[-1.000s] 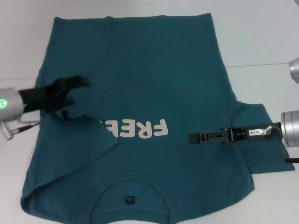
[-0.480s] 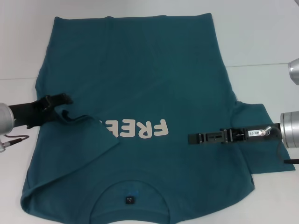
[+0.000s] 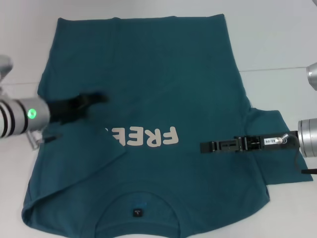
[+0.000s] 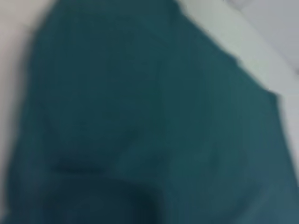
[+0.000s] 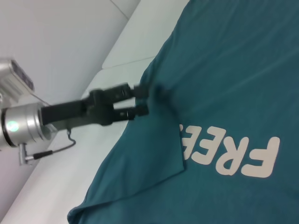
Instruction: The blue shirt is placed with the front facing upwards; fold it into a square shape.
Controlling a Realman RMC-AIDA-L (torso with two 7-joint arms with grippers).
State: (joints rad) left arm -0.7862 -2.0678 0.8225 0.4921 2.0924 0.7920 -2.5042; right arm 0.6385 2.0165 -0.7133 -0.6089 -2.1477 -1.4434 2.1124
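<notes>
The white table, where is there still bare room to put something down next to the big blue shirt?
Bare white table shows beyond the large teal-blue cotton T-shirt on the robot's right, above the spread right sleeve, and in a narrower strip on its left by the far hem. It is crowded near both sleeves: the left claw hangs over the folded-in one, the right claw by the cream lettering.

- Cream block letters "FRE", with the start of a further letter cut off by a fold, stand on the chest of the blue shirt; they read upside down in the head view.
- Small dark neck label: marking too small to read.
- White tag on the right gripper: characters not legible.
</notes>
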